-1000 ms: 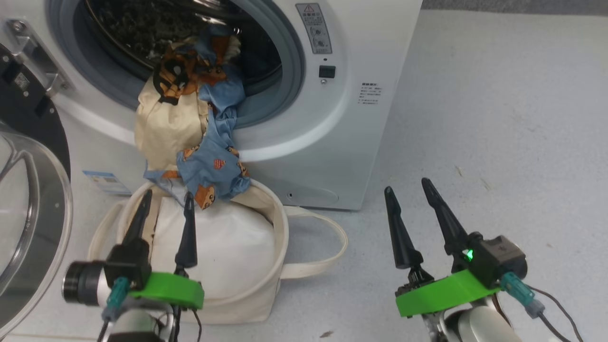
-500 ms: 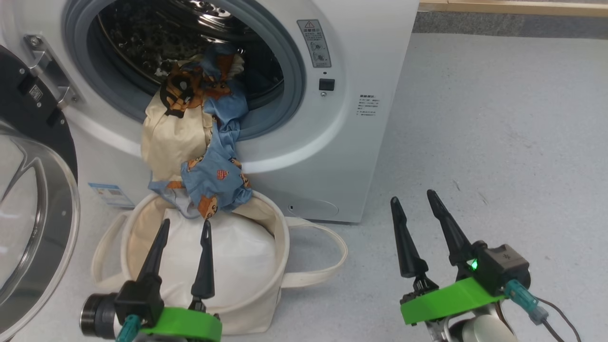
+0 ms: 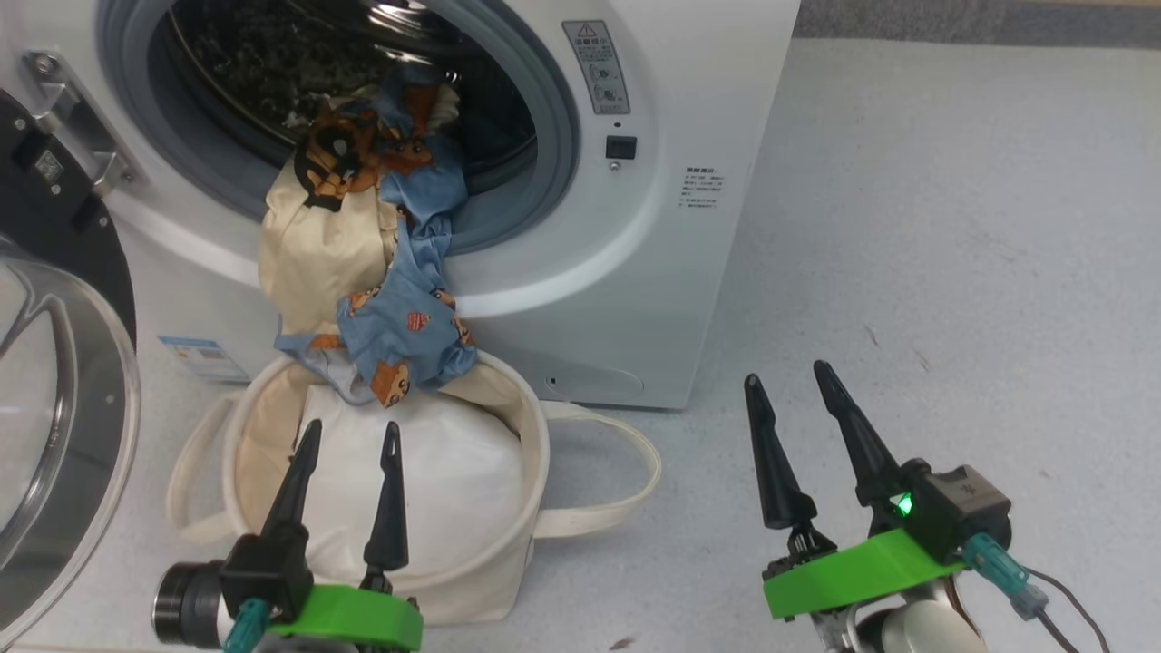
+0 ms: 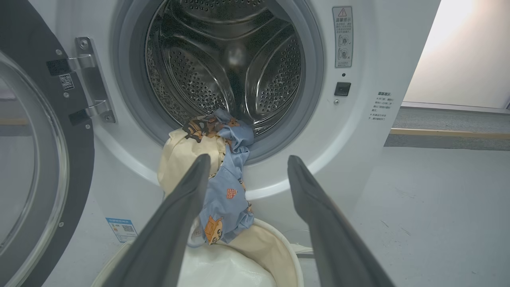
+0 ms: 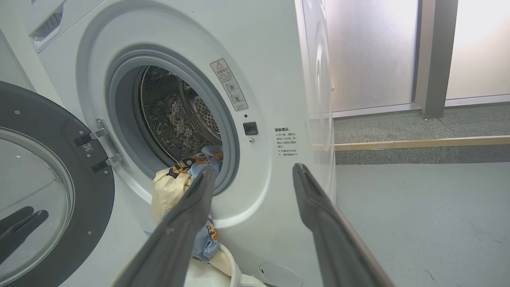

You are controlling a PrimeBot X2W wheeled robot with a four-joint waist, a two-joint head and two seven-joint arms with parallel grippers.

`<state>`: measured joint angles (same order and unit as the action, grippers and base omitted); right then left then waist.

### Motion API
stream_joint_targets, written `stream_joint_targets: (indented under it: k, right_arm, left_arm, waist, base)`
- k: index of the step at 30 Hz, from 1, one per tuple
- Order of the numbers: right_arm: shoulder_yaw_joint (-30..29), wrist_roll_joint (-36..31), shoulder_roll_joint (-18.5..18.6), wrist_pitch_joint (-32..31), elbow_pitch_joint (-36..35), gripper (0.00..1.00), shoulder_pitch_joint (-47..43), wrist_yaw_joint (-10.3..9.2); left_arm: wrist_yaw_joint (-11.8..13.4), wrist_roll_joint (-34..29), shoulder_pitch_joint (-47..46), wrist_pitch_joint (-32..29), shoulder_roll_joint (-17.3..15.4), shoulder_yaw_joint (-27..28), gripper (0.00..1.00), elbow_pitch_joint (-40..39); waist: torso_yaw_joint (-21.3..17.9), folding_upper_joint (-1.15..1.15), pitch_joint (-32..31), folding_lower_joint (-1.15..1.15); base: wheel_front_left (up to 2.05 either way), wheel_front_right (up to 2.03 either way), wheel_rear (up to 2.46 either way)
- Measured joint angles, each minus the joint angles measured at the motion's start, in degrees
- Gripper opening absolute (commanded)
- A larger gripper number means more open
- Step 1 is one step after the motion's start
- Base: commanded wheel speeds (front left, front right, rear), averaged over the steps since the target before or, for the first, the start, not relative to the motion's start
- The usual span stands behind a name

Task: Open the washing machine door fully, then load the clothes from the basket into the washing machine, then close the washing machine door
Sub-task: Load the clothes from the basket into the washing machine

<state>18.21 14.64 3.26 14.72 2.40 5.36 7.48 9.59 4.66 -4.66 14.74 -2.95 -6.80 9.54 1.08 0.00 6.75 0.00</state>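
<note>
The white washing machine (image 3: 635, 227) stands with its door (image 3: 54, 363) swung open at the left. The clothes (image 3: 399, 317), light blue with orange figures plus a beige piece, hang from the drum's grey rim down into the cream basket (image 3: 535, 435) on the floor. My left gripper (image 3: 352, 426) is open and empty above the basket, a short way below the hanging clothes (image 4: 227, 195). The left wrist view looks past the left gripper (image 4: 249, 157) into the steel drum (image 4: 231, 67). My right gripper (image 3: 785, 373) is open and empty over the floor to the right of the basket.
A plain white bundle (image 3: 435, 481) fills the basket, whose loop handle (image 3: 626, 481) lies on the floor toward my right gripper. The open door (image 5: 48, 179) takes up the left side. Grey floor (image 3: 952, 272) stretches right of the machine.
My left gripper has drawn back from the hanging clothes toward me, still open. The right gripper has shifted back slightly. The head camera wobbled; the clothes hang as before.
</note>
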Motion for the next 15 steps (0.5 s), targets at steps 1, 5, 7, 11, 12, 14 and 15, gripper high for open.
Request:
stream_joint_targets:
  k: [1, 5, 7, 11, 12, 14, 15]
  right_arm:
    - [0.0, 0.0, 0.0, 0.0, -0.1, 1.0, 0.0, 0.0]
    - [0.0, 0.0, 0.0, 0.0, -0.2, 1.0, 0.1, 0.0]
    - [0.0, 0.0, 0.0, 0.0, -0.6, 1.0, 0.3, 0.0]
    - [-0.3, -0.9, 0.0, 0.0, -1.2, 1.0, 1.5, 0.0]
    - [-0.3, -1.4, 0.0, 0.0, -1.2, 1.0, 2.2, 0.0]
    - [-0.3, -1.7, 0.0, 0.0, -1.6, 1.0, 4.0, 0.0]
    - [-0.8, -1.8, 0.0, 0.0, -2.4, 1.0, 5.8, 0.0]
  left_arm:
    - [0.0, 0.0, 0.0, 0.0, 0.0, 0.0, 1.0, 0.2]
    - [-0.4, 2.4, -0.9, 0.0, 0.0, 0.0, 1.0, 2.4]
    - [-0.6, 2.3, -2.1, 0.0, 0.0, 0.0, 1.0, 4.0]
    - [-1.1, 2.1, -6.7, 0.0, 0.2, 0.2, 1.0, 6.6]
    - [-1.2, 2.0, -8.3, 0.0, 0.3, 0.4, 1.0, 7.6]
    - [-1.7, 1.4, -11.2, 0.0, 0.3, 0.9, 1.0, 10.1]
    - [-2.6, 0.9, -14.1, 0.0, 0.2, 1.8, 1.0, 13.1]
  waist:
    - [-0.1, 0.0, 0.3, 0.0]
    - [-0.3, 0.0, 1.8, 0.0]
    - [-0.4, 0.0, 3.0, 0.0]
    - [-0.5, 0.0, 6.4, 0.01]
    - [-0.6, 0.0, 7.3, 0.0]
    - [-0.8, 0.0, 9.4, 0.01]
    - [-1.1, 0.0, 11.4, 0.01]
  base:
    - [0.0, 0.0, 0.0]
    - [0.0, 0.0, 0.0]
    - [0.0, 0.0, 0.0]
    - [0.0, 0.0, 0.0]
    - [0.0, 0.0, 0.0]
    - [0.0, 0.0, 0.0]
    - [0.0, 0.0, 0.0]
